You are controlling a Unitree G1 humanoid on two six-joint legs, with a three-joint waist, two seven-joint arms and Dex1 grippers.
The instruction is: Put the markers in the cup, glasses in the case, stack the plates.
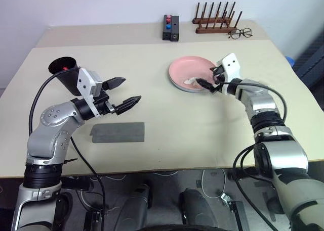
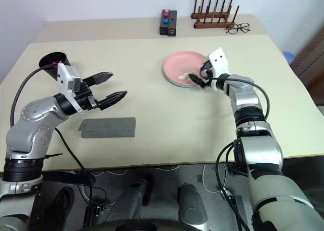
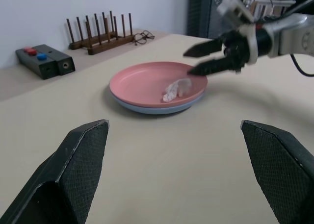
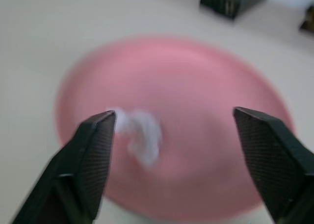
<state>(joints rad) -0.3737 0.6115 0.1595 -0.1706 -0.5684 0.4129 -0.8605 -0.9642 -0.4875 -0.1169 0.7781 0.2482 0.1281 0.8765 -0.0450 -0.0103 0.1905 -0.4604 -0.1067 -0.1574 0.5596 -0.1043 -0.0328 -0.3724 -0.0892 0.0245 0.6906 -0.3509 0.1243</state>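
The salmon pink plate (image 1: 190,69) rests on the light blue plate (image 3: 157,109) at the table's middle right. A small white crumpled wad (image 4: 141,132) lies on the pink one. My right gripper (image 1: 208,82) hovers open just over the plates' near right rim, above the wad, holding nothing. The black cup (image 1: 64,72) stands at the left, and a red marker tip (image 1: 66,67) shows inside it. My left gripper (image 1: 130,90) hangs open and empty to the right of the cup, above the table. The grey case (image 1: 117,132) lies shut below it. The glasses are in view.
A black block with red and blue tops (image 1: 170,28), a wooden peg rack (image 1: 215,19) and wire-rimmed eyeglasses (image 1: 240,33) sit along the far side of the table (image 1: 202,135). Cables hang off the table's near edge.
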